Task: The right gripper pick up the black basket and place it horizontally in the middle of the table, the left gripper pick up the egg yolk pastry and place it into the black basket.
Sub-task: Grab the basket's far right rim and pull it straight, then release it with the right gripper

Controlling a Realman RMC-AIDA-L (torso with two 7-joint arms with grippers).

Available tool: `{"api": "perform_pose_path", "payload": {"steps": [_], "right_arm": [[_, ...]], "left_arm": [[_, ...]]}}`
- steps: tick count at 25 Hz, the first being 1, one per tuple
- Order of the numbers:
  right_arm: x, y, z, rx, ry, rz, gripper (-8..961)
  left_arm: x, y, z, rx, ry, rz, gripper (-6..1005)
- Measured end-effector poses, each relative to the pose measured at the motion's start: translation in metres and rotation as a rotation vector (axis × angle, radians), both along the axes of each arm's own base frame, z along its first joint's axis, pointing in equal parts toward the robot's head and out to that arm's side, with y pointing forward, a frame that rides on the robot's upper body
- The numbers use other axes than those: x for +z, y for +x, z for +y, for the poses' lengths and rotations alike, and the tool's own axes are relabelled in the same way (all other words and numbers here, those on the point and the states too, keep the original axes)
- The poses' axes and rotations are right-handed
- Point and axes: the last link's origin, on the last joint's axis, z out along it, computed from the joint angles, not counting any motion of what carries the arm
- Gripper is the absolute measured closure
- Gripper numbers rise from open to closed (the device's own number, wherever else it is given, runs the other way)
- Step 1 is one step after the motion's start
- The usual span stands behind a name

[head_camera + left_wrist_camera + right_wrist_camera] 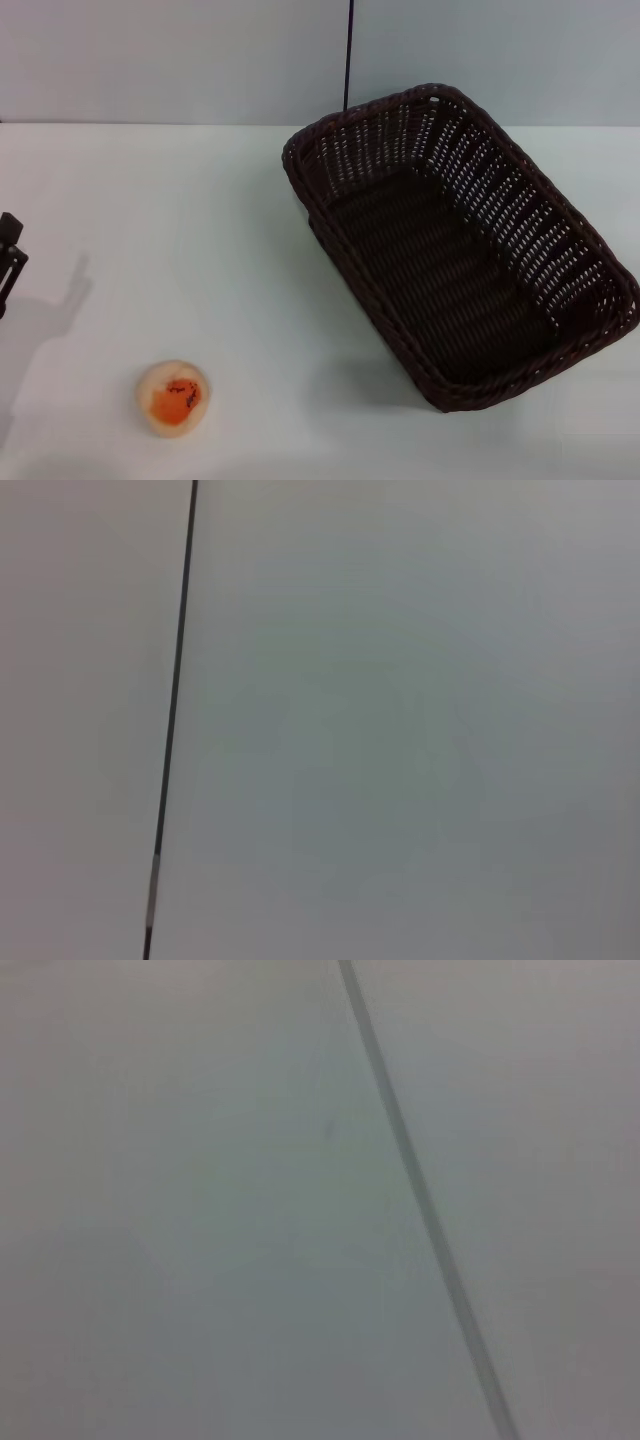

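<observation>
The black basket (460,250) lies on the right half of the white table (200,210), turned at a slant with one short end toward the back wall; it is empty. The egg yolk pastry (173,397) sits alone on the table at the front left, orange patch up. Only a small black part of my left gripper (10,258) shows at the table's left edge, well behind and left of the pastry and touching nothing. My right gripper is out of view. Both wrist views show only a plain wall.
A pale wall stands behind the table, with a thin dark vertical seam (348,55) above the basket's far end. The same kind of seam shows in the left wrist view (172,730) and the right wrist view (420,1200). The left arm's shadow (40,330) falls on the table.
</observation>
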Motion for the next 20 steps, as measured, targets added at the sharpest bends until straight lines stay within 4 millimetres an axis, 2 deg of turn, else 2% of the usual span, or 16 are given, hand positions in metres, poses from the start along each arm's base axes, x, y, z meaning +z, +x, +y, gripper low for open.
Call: {"api": "perform_pose_path", "payload": {"steps": [3,5,8,11,16,20], "right_arm": [[0.029,-0.001,0.012,0.055,-0.180,0.025,314],[0.050,-0.010,0.022,0.083,-0.305,0.026,314],[0.083,-0.032,0.040,0.092,-0.480,-0.004,314],[0.111,-0.057,0.062,0.018,-0.672,-0.034,314],[0.137,-0.089,0.102,-0.216,-0.984,-0.118,314],[0.144,-0.108,0.131,-0.361,-1.175,-0.153,314]], "left_arm": [[0.001,-0.001,-0.002,0.006,0.003,0.002,195],[0.001,-0.002,-0.003,0.010,0.004,0.004,196],[0.002,-0.004,-0.006,0.016,0.005,0.004,197],[0.002,-0.005,-0.008,0.020,0.006,0.004,198],[0.001,-0.006,-0.014,0.029,0.004,0.004,200],[0.000,-0.006,-0.017,0.031,0.002,0.007,201]]}}
